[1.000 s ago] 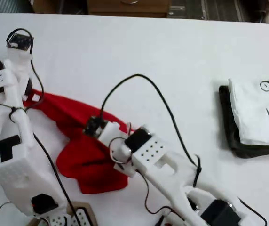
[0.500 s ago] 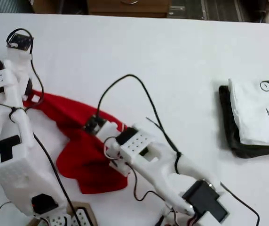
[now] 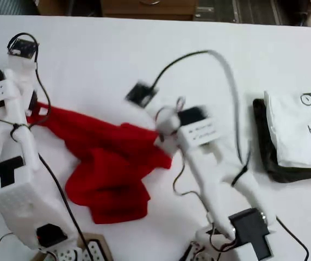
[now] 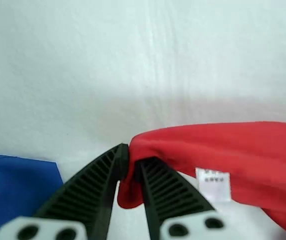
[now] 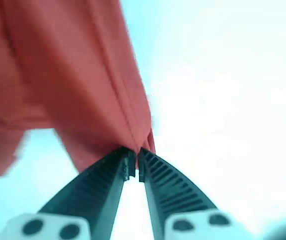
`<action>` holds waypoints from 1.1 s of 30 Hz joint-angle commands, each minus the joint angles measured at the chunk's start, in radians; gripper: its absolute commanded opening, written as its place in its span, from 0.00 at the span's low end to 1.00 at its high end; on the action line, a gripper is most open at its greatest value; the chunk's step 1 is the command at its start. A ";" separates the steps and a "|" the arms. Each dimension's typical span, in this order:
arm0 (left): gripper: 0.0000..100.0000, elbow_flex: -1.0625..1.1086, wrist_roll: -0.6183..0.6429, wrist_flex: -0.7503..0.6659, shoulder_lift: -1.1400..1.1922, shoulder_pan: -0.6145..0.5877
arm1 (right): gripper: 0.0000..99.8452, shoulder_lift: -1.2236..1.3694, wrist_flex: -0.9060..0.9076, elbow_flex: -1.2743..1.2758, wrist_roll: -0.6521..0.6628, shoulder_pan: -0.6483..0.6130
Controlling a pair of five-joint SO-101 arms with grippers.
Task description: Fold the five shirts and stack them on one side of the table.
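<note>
Your left gripper [image 4: 130,161] is clamped on a folded edge of the red shirt [image 4: 223,145]: in the left wrist view the two black fingers are nearly together with a bunch of red fabric pinched between their tips. You can see a small white label [image 4: 213,184] sewn on the red cloth just beside the grip. The shirt rests on the white table [image 4: 133,60], and a piece of blue cloth [image 4: 18,182] lies on the table on the other side of the gripper, apart from the red.

Your right gripper [image 5: 133,159] is likewise closed on the red shirt. In the right wrist view its fingertips nip a gathered point of the fabric, and the cloth fans out from there in long creases.

From the high view, you have the red shirt spread between both arms on the left half of the table. One end sits by the left arm [image 3: 14,163] near the left edge; the other is held by the right arm [image 3: 215,174] about mid-table. The rest lies rumpled toward the near edge. At the right edge, a folded white shirt [image 3: 299,128] lies on top of a folded black shirt [image 3: 264,147], well apart from the red one.
</note>
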 commanded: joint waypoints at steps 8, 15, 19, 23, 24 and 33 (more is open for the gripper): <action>0.02 -0.048 -0.063 0.034 0.103 0.037 | 0.02 -0.012 0.128 -0.023 0.068 -0.202; 0.02 -0.051 -0.091 0.037 0.118 0.037 | 0.02 -0.015 0.222 0.147 0.071 -0.484; 0.02 -0.051 -0.106 0.037 0.123 0.035 | 0.02 -0.033 0.222 0.146 0.066 -0.460; 0.02 -0.051 -0.118 0.034 0.124 0.025 | 0.02 -0.128 0.214 0.138 0.066 -0.380; 0.02 -0.051 -0.118 0.025 0.124 0.025 | 0.04 -0.156 0.214 0.130 0.066 -0.360; 0.02 -0.051 -0.117 0.015 0.124 0.028 | 0.34 -0.225 0.225 0.130 -0.018 -0.298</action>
